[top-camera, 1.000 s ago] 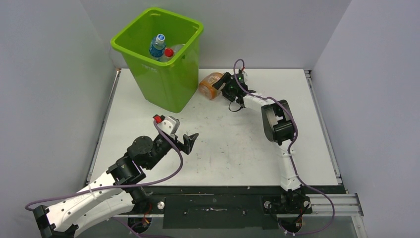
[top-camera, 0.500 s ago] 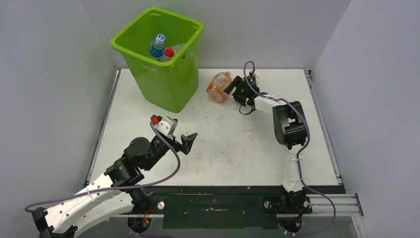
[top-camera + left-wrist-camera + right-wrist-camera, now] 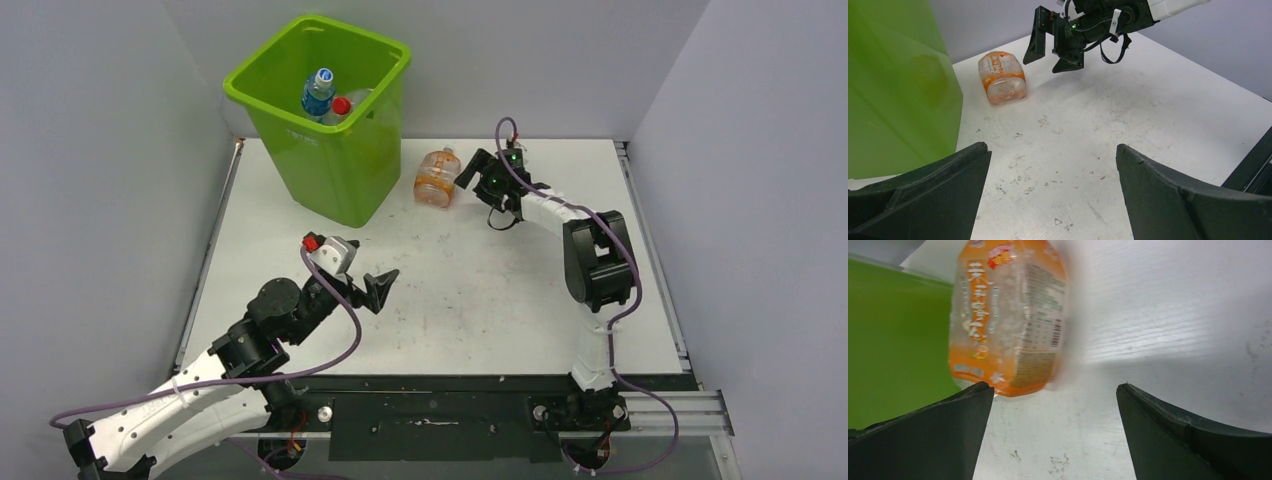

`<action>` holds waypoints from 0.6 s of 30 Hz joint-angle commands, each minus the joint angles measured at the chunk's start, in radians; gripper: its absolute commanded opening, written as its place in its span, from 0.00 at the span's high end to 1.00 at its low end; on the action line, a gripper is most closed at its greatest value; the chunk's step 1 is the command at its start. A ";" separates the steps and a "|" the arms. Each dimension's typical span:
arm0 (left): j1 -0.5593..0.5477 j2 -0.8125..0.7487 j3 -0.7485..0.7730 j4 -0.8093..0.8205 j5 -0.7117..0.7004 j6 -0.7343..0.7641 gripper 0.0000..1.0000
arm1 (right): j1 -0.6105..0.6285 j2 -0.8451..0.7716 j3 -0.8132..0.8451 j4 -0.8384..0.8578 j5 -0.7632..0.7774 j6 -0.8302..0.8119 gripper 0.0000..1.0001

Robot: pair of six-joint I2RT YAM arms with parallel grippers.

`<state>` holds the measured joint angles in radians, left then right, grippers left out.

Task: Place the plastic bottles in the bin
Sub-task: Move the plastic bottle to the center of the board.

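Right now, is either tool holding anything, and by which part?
Nothing is held. The right tool stands open beside the orange bottle, which lies on the table. The left tool is open and empty.

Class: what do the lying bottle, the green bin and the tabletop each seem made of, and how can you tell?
Bottle: probably thin clear plastic; see-through, dimpled wall, printed orange label.
Bin: glossy moulded plastic; its wall looks slightly translucent.
Tabletop: matte white board, scuffed; material unclear.
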<state>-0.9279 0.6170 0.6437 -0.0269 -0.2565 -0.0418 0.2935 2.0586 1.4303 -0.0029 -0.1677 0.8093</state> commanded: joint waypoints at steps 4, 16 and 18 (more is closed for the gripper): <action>-0.005 -0.008 0.020 0.028 -0.008 -0.003 0.04 | 0.067 0.041 0.198 -0.067 0.007 -0.030 0.06; -0.012 0.009 0.020 0.000 -0.036 0.009 0.04 | 0.074 0.210 0.368 -0.113 0.052 -0.007 0.05; -0.013 0.007 0.019 -0.004 -0.042 0.012 0.04 | 0.076 0.227 0.380 -0.110 0.048 -0.007 0.05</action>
<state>-0.9337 0.6273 0.6437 -0.0326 -0.2745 -0.0402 0.3721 2.2642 1.7481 -0.1070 -0.1387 0.7994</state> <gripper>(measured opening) 0.962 0.951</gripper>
